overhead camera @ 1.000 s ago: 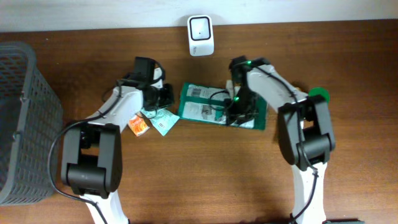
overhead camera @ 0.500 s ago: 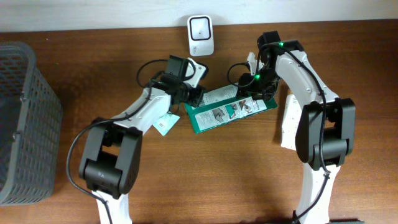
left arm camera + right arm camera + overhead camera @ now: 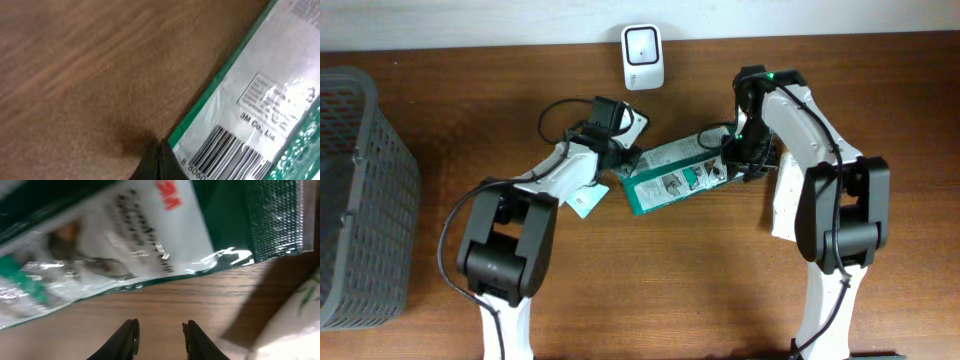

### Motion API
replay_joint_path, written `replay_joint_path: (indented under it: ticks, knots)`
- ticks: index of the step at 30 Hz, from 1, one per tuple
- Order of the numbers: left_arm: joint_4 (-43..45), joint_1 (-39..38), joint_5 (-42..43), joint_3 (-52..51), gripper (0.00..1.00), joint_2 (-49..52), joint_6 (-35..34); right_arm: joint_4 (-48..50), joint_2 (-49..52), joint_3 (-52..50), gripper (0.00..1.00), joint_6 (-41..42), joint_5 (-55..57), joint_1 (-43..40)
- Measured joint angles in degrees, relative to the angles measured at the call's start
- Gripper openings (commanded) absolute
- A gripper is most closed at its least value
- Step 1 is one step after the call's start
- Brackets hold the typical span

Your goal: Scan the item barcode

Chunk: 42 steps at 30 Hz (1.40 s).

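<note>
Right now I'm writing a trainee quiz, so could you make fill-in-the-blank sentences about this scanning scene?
1. The left wrist view shows the green package and its printed ___.
2. The right claw is ___, with nothing but tabletop inside it.
3. The left claw is shut on the package's ___.
4. The white ___ stands beyond the package, by the wall.
Missing words: barcode; open; corner; scanner.
</note>
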Motion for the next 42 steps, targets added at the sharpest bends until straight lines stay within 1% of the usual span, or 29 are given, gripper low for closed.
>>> replay_joint_path:
  ticks: [2, 4, 8, 11, 12, 15, 19, 21, 22, 23, 26, 29, 31, 33, 36, 38, 39, 40, 41, 42]
  knots:
    - [-1.4, 0.0, 0.0, 0.3, 0.00, 0.0, 0.1, 4.0, 0.0, -2.9, 0.29, 1.4, 1.9, 0.0]
    - [-3.7, 0.0, 0.0, 0.9, 0.00, 0.0, 0.2, 5.6, 0.0, -4.4, 0.30, 2.4, 2.6, 0.0]
    - [-9.3, 0.0, 0.2, 2.1, 0.00, -0.1, 0.2, 10.8, 0.0, -4.7, 0.32, 3.7, 3.2, 0.0]
    - [-13.8, 0.0, 2.2, 2.3, 0.00, -0.7, 0.2, 13.8, 0.0, -4.7, 0.34, 4.1, 3.2, 0.0]
    - [-16.0, 0.0, 3.8, 2.4, 0.00, -0.9, 0.2, 14.6, 0.0, -4.7, 0.36, 4.1, 3.1, 0.0]
    - [-22.3, 0.0, 6.8, 2.7, 0.00, -1.1, 0.2, 16.2, 0.0, -4.7, 0.37, 1.7, 2.0, 0.0]
    - [-27.8, 0.0, 11.5, 2.6, 0.00, -1.1, 0.2, 17.3, 0.0, -4.8, 0.46, 0.6, 0.0, 0.0]
    - [-30.9, 0.0, 14.1, 2.2, 0.00, -1.1, 0.2, 17.6, 0.0, -4.8, 0.52, 0.3, -2.5, 0.0]
    - [-32.3, 0.0, 15.2, 2.1, 0.00, -0.9, 0.2, 17.7, 0.0, -4.8, 0.53, 0.1, -3.8, 0.0]
    - [-34.6, 0.0, 17.2, 2.0, 0.00, -0.7, 0.3, 17.7, 0.0, -4.8, 0.57, 0.1, -6.1, 0.0]
    - [-37.6, 0.0, 24.5, 1.4, 0.00, -0.3, 1.1, 17.5, 0.0, -4.8, 0.59, -0.6, -12.7, 0.0]
    - [-37.8, 0.0, 29.3, 1.4, 0.00, -0.4, 1.3, 15.8, 0.0, -4.8, 0.63, -2.1, -18.7, -0.2]
    - [-38.0, 0.0, 30.3, 2.2, 0.00, -0.4, 1.4, 14.1, 0.0, -4.8, 0.64, -4.6, -23.1, -0.9]
    - [-37.9, 0.2, 30.3, 5.1, 0.00, -0.6, 1.6, 11.3, 0.0, -4.8, 0.65, -8.2, -27.7, -3.1]
    - [-34.4, 0.7, 26.3, 8.5, 0.00, -2.8, 1.2, 11.0, 0.0, -5.1, 0.64, -10.3, -29.6, -4.0]
    - [-28.8, 0.7, 23.5, 9.1, 0.00, -3.7, -2.6, 14.5, 0.0, -7.7, 0.64, -9.4, -30.3, -3.3]
    - [-25.2, 0.7, 22.1, 9.2, 0.00, -3.7, -6.4, 17.1, 0.0, -9.8, 0.64, -8.2, -30.8, -3.0]
    - [-24.0, 0.7, 21.4, 9.2, 0.00, -3.7, -8.3, 20.4, 0.0, -11.9, 0.63, -6.8, -32.3, -2.9]
    - [-21.9, 0.4, 19.3, 9.2, 0.00, -3.7, -11.5, 25.3, -0.5, -15.0, 0.64, -4.6, -36.7, -2.9]
    - [-21.1, 0.0, 16.2, 9.2, 0.00, -3.7, -15.9, 26.7, -0.6, -16.0, 0.64, -3.6, -38.5, -2.9]
